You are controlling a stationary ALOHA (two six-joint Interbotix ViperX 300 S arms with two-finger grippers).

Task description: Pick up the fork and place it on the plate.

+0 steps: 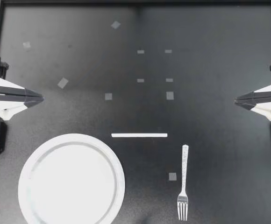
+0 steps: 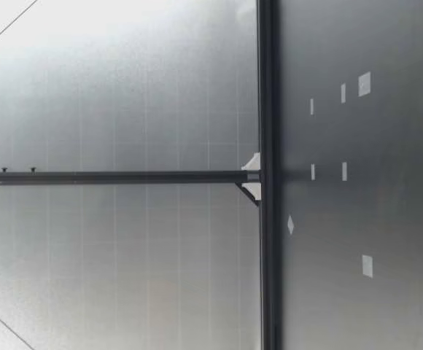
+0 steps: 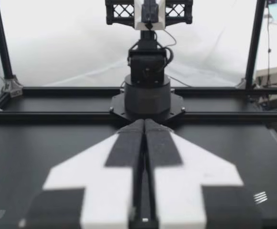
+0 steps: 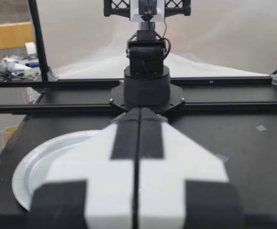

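Fork (image 1: 183,183) on surface (image 1: 210,84), well apart from plate (image 1: 71,179), left end effector (image 1: 41,98) and right end effector (image 1: 236,100) both closed, empty

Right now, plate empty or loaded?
Empty. The plate shows only bare white surface in the top view; the fork lies flat on the table beside it, not touching.

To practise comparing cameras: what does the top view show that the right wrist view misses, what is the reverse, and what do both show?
Only the top view: the fork, lying on the table apart from the plate, and the white strip. Only the right wrist view: clutter beyond the table's frame. Both: the plate, with nothing on it, and my right tool, shut and holding nothing.
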